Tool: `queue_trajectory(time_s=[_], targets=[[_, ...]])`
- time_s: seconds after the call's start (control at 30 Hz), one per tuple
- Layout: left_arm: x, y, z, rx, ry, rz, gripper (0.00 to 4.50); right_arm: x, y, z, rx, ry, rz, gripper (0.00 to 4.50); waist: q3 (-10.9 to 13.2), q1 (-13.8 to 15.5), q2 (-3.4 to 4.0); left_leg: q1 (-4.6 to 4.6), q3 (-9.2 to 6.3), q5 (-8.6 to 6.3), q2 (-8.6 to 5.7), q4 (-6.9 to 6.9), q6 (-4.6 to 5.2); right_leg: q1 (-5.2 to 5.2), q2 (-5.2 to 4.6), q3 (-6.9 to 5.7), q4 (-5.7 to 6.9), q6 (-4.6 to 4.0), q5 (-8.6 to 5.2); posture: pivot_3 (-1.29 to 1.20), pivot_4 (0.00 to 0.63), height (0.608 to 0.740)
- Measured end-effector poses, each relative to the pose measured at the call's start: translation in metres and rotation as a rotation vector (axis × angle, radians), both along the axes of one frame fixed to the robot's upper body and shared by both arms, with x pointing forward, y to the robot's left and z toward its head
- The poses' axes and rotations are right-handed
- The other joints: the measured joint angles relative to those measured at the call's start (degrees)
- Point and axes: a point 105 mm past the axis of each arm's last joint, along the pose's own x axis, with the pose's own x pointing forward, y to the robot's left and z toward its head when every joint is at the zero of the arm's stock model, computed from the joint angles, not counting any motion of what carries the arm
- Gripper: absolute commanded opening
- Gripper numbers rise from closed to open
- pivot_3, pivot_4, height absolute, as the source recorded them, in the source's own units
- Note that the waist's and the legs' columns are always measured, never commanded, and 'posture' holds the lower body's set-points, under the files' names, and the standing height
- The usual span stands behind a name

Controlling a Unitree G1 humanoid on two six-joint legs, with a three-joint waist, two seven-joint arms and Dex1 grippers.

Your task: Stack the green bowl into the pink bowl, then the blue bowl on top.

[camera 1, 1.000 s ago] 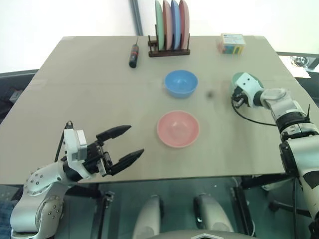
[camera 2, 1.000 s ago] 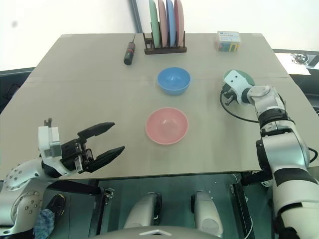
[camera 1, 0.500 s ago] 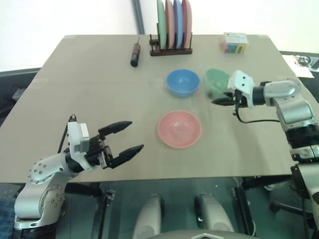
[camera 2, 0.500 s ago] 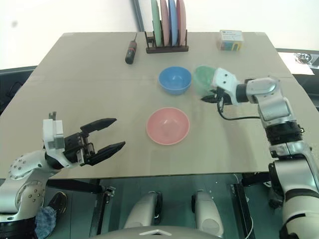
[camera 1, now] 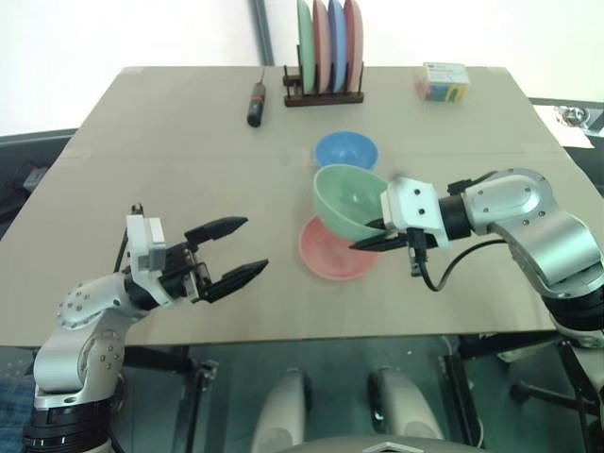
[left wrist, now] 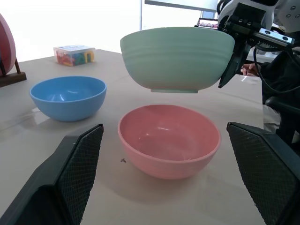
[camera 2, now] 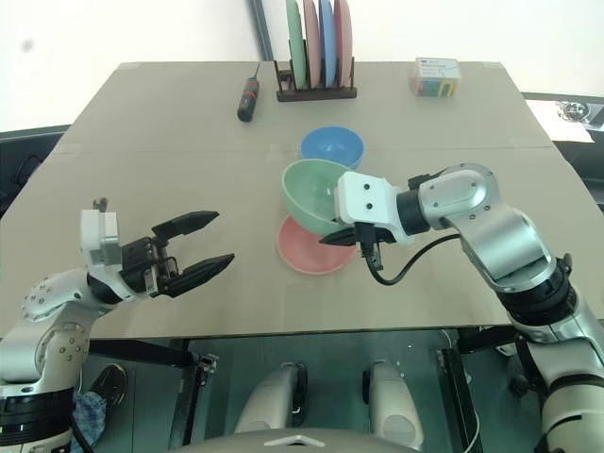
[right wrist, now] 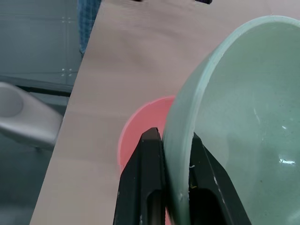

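Probably light, stiff, slippery green bowl (camera 1: 350, 200) pinched at its rim by right gripper (right wrist: 174, 154) above pink bowl (left wrist: 168, 146); left gripper (camera 1: 230, 251) spread, empty.

Lab-like test table (camera 1: 170, 151), plate rack (camera 1: 323, 94)

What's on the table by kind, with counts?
Round plastic bowls: 3 (pale green bowl, salmon-pink bowl, sky-blue bowl)
Upright flat plates: 4
Dark wooden plate rack: 1
Black-handled screwdriver: 1
Small clear box of coloured pieces: 1
Total: 10
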Motion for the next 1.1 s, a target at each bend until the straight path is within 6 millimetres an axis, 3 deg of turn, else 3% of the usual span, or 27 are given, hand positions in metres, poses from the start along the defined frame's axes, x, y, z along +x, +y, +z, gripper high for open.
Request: queue_trajectory(time_s=[0.1,0.27,0.3,0.4,0.5,0.63,0.93,1.1], targets=[[0.0,-0.001,-0.001,-0.001,0.001,-0.004,4.5,0.001,0.0,0.0,0.004,0.008,-0.013,2.02,0.0,0.0,0.0,0.0,0.0,0.0,0.0,0.0,0.0,0.0,0.0,0.0,-0.01,0.0,0.0,0.0,0.15,0.74],[0.0,-0.001,-0.001,-0.005,-0.005,0.002,4.5,0.001,0.004,-0.001,0.012,0.011,-0.014,4.24,0.0,-0.1,0.0,0.01,0.01,0.0,0.0,0.0,0.0,-0.01,0.0,0.01,0.0,0.0,0.0,0.0,0.15,0.74],[0.0,-0.001,-0.001,-0.009,-0.008,0.006,4.5,0.002,0.005,0.001,0.017,0.001,-0.017,4.36,0.0,-0.1,0.0,0.01,0.01,0.0,0.0,0.0,0.0,-0.01,0.0,0.01,0.0,0.0,0.0,0.0,0.15,0.74],[0.003,0.001,-0.001,-0.023,-0.021,0.04,4.5,0.011,0.006,0.012,0.031,-0.041,-0.044,4.36,0.0,-0.1,0.0,0.03,0.01,0.0,0.0,0.0,0.0,0.0,0.0,0.01,0.0,0.0,0.0,0.0,0.15,0.74],[0.021,0.011,0.004,-0.066,-0.052,0.174,4.5,0.043,-0.001,0.021,0.046,-0.087,-0.151,4.36,0.0,0.0,-0.07,0.03,0.0,0.0,0.0,0.01,0.0,0.0,0.0,0.0,0.01,0.01,0.01,0.0,0.15,0.74],[0.03,0.02,0.006,-0.075,-0.066,0.264,4.5,0.069,-0.001,0.022,0.065,-0.101,-0.215,4.36,0.0,-0.2,-0.08,0.02,0.06,0.0,-0.01,0.0,0.0,-0.01,0.0,0.04,0.0,0.18,0.12,0.0,0.15,0.74],[0.053,0.046,-0.002,-0.029,-0.098,0.485,4.5,0.144,0.021,-0.002,0.063,-0.089,-0.358,4.36,0.0,-0.4,-0.09,-0.02,0.05,0.0,-0.02,-0.15,0.0,-0.09,0.02,0.04,-0.02,0.17,0.14,0.0,0.15,0.74],[0.058,0.057,-0.007,-0.005,-0.1,0.55,4.5,0.163,0.033,-0.015,0.038,-0.096,-0.42,4.36,0.0,-0.4,-0.09,-0.03,0.03,0.01,-0.06,-0.32,-0.01,-0.15,-0.01,0.03,-0.06,0.16,0.15,0.0,0.15,0.74]])
